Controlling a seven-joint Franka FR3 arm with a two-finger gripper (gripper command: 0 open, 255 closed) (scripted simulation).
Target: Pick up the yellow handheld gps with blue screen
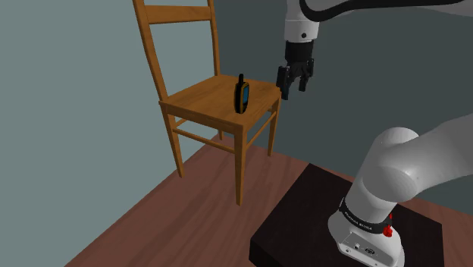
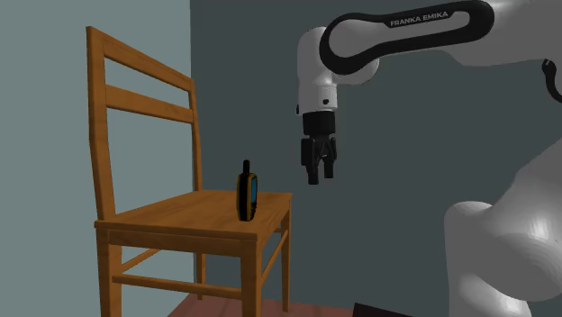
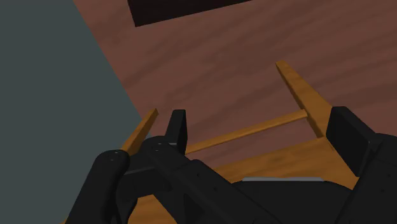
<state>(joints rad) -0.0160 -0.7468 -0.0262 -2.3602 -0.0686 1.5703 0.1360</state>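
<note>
The yellow handheld GPS with a blue screen and black antenna (image 1: 242,97) (image 2: 248,195) stands upright on the brown wooden chair's seat (image 1: 203,100) (image 2: 185,216), toward one edge. The black two-finger gripper (image 1: 294,89) (image 2: 321,176) (image 3: 262,137) hangs above and beyond that edge, fingers spread, holding nothing.

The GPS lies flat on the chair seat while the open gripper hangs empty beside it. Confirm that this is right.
Not quite. The GPS does not lie flat: it stands upright on the chair seat, antenna up, as the second exterior view shows. The rest holds: the gripper hangs open and empty beside it, not touching it.
</note>
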